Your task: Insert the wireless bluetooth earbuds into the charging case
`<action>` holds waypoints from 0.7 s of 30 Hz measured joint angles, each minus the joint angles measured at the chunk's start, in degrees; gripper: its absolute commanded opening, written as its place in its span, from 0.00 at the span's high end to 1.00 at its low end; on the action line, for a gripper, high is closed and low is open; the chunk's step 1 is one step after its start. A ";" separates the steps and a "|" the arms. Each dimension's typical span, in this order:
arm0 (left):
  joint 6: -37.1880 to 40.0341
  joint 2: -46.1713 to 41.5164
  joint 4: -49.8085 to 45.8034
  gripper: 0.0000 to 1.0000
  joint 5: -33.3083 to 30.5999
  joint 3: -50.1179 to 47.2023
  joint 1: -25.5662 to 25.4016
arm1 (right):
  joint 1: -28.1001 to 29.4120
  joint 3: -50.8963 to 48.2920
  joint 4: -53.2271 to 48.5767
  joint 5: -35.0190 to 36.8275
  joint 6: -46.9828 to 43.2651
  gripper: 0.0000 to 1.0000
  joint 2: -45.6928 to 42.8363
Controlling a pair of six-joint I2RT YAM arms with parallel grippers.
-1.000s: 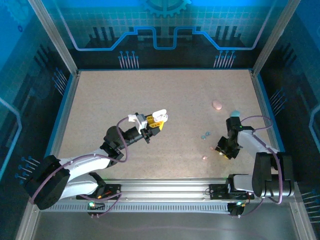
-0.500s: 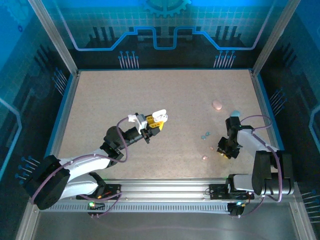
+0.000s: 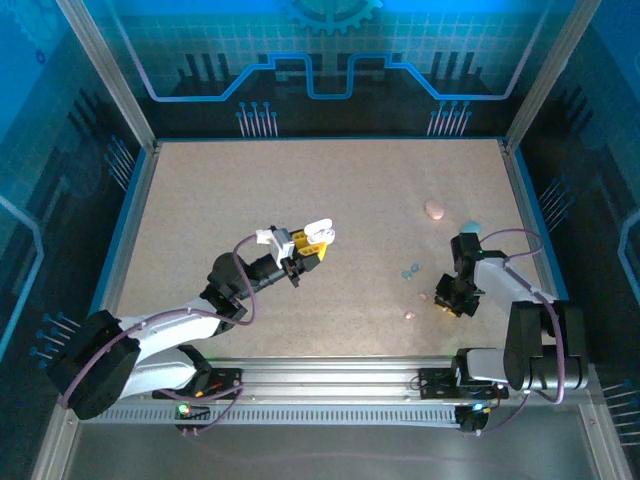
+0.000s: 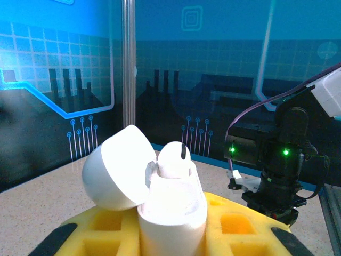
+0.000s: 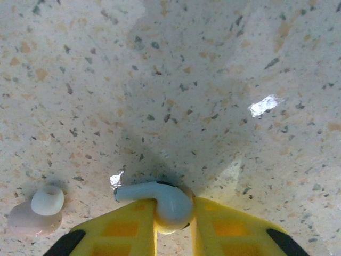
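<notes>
My left gripper [image 3: 303, 247] is shut on a white charging case [image 3: 318, 234] held above the table's middle. In the left wrist view the case [image 4: 173, 213] stands upright between the yellow pads [image 4: 240, 224], its lid [image 4: 114, 173] swung open to the left, and one white earbud [image 4: 175, 159] sits in it. My right gripper [image 3: 447, 298] is down at the table on the right. Its yellow fingers [image 5: 234, 232] pinch a pale earbud [image 5: 165, 200] whose stem points left. Another pinkish earbud [image 5: 34, 213] lies to its left.
Two pale blue buds [image 3: 408, 270] and a pink bud [image 3: 409, 315] lie left of the right gripper. A pink case [image 3: 434, 210] and a teal case [image 3: 470, 227] sit behind it. Raised blue walls ring the table [image 3: 250, 180]. The right arm [image 4: 279, 170] stands to the right of the left gripper.
The right gripper's fingers have closed in on the pale earbud on the table. The left arm and the white case have stayed still.
</notes>
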 measured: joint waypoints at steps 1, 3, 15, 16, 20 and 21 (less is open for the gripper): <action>0.00 0.00 0.00 0.84 0.00 0.00 0.00 | 0.11 0.00 0.00 0.04 -0.11 0.80 -0.07; 0.00 0.00 0.00 0.84 0.00 -0.02 0.00 | 0.33 0.00 0.02 0.33 -0.13 0.79 -0.17; 0.00 -0.26 0.00 0.84 -0.66 -0.11 0.00 | 6.78 4.98 -0.74 2.54 -0.81 0.78 -5.03; 0.02 -0.50 0.00 0.84 -0.87 -0.24 0.00 | 8.74 6.19 -0.92 2.54 -1.22 0.78 -4.79; 0.46 -2.47 -0.02 0.84 -2.43 -1.20 0.00 | 17.92 13.22 -1.25 1.64 -3.21 0.78 -0.04; 0.76 -3.13 -0.07 0.84 -2.97 -1.49 0.00 | 20.00 15.13 -1.11 1.33 -3.82 0.78 1.84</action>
